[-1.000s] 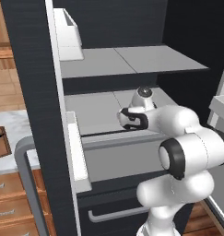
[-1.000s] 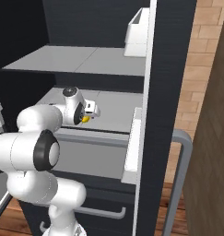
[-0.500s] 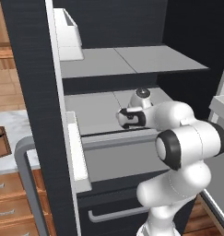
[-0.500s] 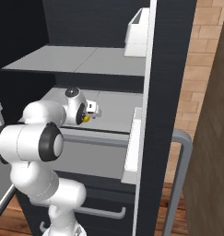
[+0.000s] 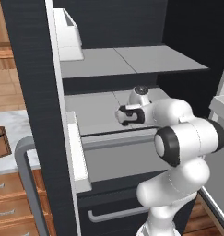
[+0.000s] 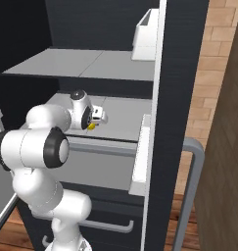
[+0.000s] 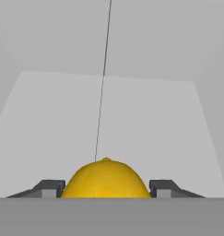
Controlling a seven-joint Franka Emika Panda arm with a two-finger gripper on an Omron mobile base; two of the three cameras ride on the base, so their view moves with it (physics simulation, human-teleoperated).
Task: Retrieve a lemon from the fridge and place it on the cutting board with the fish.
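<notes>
- On fridge [image 5: 30, 69] shelf [image 7: 109, 106]: lemon [image 7: 105, 179] between gripper [image 7: 105, 189] fingers [image 7: 51, 188], contact unclear.
- Shelf bare beyond; door bin [image 6: 147, 34] well apart.

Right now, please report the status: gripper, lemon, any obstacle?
Gripper closing around lemon on fridge shelf. Fingertips beside it, contact unclear. Nothing in the way.

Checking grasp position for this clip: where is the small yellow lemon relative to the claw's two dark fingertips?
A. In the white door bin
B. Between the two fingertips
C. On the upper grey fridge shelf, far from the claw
B: in the hand view the small yellow lemon sits between the claw's dark fingertips, over the grey fridge shelf.
</notes>
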